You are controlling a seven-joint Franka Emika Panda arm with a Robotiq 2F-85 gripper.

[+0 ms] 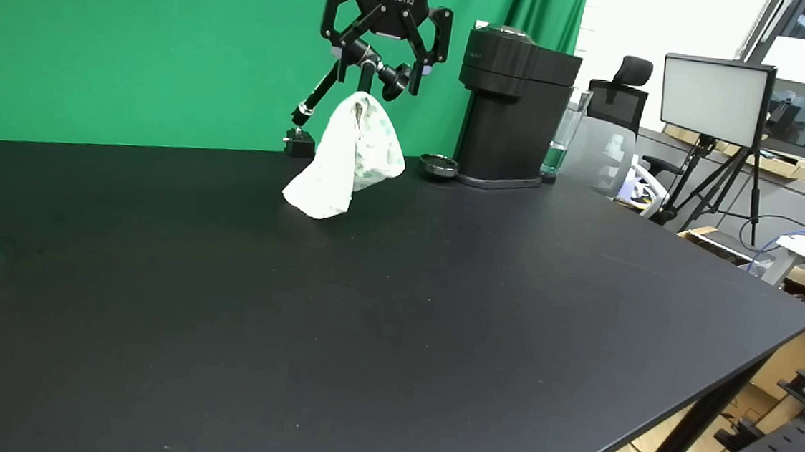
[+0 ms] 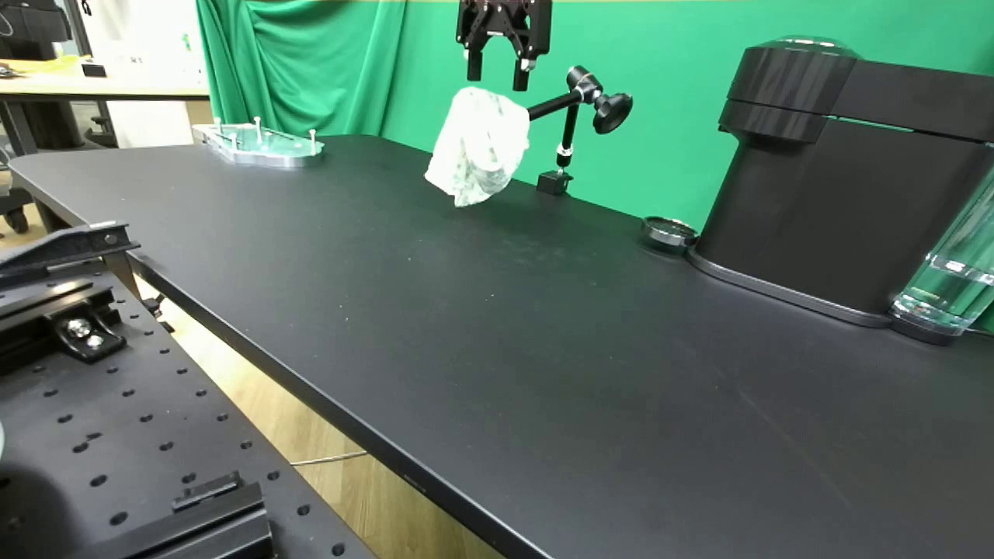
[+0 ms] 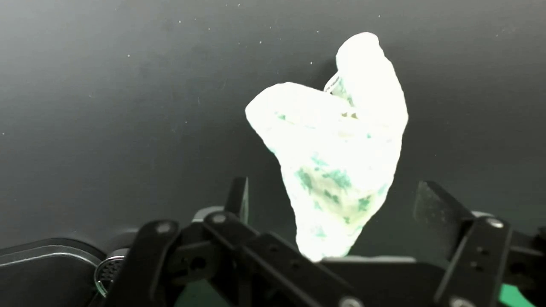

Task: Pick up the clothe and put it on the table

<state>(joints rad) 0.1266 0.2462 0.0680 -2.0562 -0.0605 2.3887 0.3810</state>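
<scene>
A white cloth with green leaf marks [image 1: 350,157] hangs over the end of a black jointed stand [image 1: 322,94] above the black table [image 1: 365,338]. In an exterior view, the cloth [image 2: 480,147] covers the end of the stand's side arm [image 2: 553,107]. My gripper [image 1: 379,84] is open and empty above the cloth's top; it shows so in an exterior view too [image 2: 498,74]. In the wrist view, the cloth [image 3: 341,140] lies between and beyond the spread fingers [image 3: 332,198], apart from both. The stand's end under the cloth is hidden.
A black machine [image 1: 509,105] with a clear tank [image 1: 560,141] stands at the table's back, beside the stand. A small round metal dish [image 2: 669,232] sits at its foot. A clear plate with upright pegs [image 2: 260,151] lies at the table's far end.
</scene>
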